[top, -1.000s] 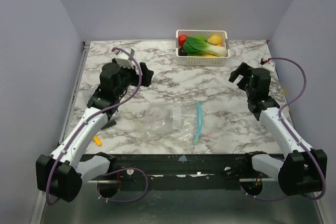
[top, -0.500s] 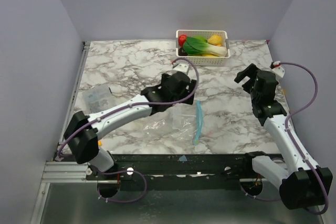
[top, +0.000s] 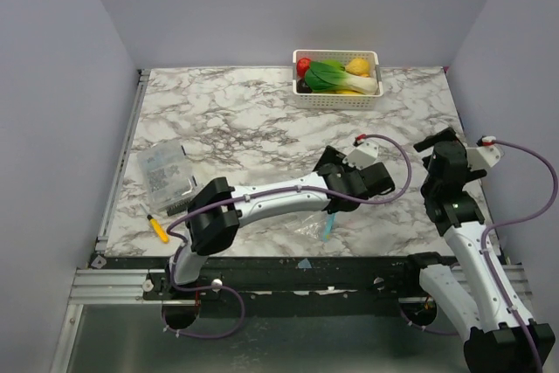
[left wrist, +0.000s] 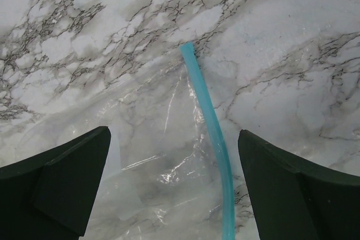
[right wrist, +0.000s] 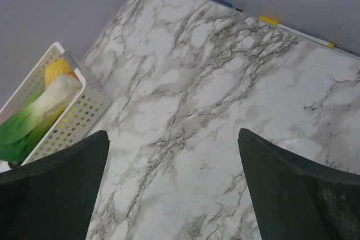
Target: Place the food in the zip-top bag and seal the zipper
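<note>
The zip-top bag (left wrist: 163, 155) lies flat on the marble, clear and crinkled. Its light blue zipper (left wrist: 209, 122) runs down the middle of the left wrist view. My left gripper (left wrist: 174, 195) hovers open right above it, one finger on each side, holding nothing. From above, the left gripper (top: 371, 183) covers most of the bag (top: 307, 226); only a bit of zipper (top: 328, 228) shows. The food (top: 336, 76) sits in the white basket (top: 336, 100) at the back. My right gripper (top: 434, 142) is open over bare table at the right; its wrist view catches the food (right wrist: 34, 119).
A clear packet of small parts (top: 164, 170) lies at the left, and a small yellow-orange item (top: 157, 230) by the front left edge. The basket (right wrist: 73, 119) stands against the back wall. Grey walls close in the table on three sides.
My left arm swung from the table's left side across to the right and now reaches over the bag. The right arm drew back toward the right edge. Both grippers stayed open.
</note>
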You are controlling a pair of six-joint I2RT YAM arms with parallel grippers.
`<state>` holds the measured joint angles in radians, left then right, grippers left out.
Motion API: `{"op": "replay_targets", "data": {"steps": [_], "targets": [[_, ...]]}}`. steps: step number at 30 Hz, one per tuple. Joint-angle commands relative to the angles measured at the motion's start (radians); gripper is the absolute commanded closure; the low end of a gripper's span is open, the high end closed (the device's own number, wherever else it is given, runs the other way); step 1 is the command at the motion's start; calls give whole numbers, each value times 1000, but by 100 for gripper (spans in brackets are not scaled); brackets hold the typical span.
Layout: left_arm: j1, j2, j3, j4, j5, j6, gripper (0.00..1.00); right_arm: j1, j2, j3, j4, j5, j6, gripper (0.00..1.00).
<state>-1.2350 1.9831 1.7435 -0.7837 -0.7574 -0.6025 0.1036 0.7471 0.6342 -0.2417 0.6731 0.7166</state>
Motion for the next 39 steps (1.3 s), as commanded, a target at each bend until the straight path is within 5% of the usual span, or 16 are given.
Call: {"op": "replay_targets", "data": {"steps": [1,19,26,32,39], "targets": [[-25,86,54,-60,-66,19,6,1,-9,-12,-62,149,85,0],[-61,301,143,-146,-206,15,20,1,3,-24,-23,101,75,0],[-71,332,137,-151,-244,31,40,1,11,-28,-8,84,65,0],[-72,292,111,-162,-270,21,74,1,20,-26,-4,71,31,1],[-50,75,-34,-115,-239,18,98,0,43,-64,161,-253,-151,1]]}}
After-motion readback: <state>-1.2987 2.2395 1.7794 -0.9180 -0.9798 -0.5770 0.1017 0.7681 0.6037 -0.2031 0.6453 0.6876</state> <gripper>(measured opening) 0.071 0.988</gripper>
